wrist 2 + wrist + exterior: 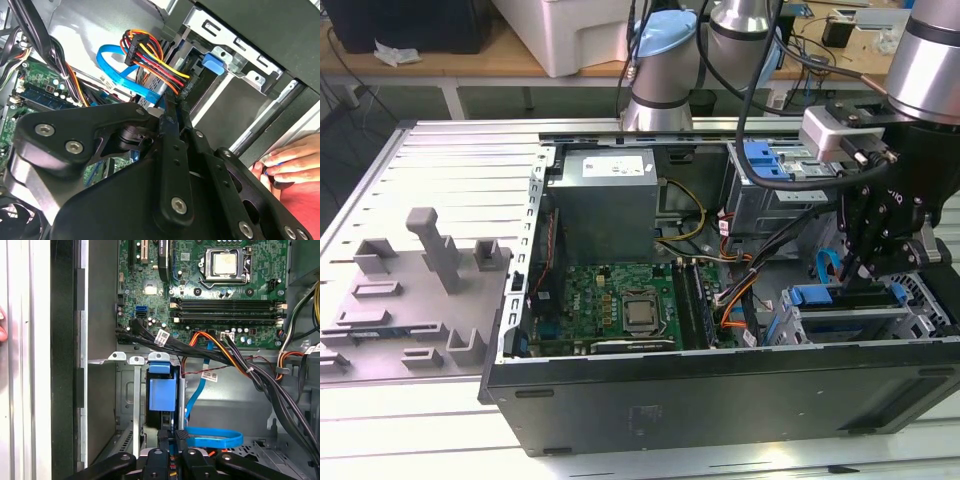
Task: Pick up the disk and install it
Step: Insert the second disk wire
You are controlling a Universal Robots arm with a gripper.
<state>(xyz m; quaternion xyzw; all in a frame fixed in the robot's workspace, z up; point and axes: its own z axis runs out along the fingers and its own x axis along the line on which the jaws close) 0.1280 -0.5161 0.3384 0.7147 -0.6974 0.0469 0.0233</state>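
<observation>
Your end effector [172,442] is closed on the disk [163,395], which sits upright in its bay directly ahead. Expect it dense, rigid and shock-sensitive.

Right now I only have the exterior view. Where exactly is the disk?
Observer: In the first wrist view the disk stands in the cage slot, in line with the gripper.
Operator: Anything near it?
Observer: A blue cable loops beside the gripper.
Operator: Anyone close?
Observer: A hand rests at the case edge in the second wrist view.
</observation>
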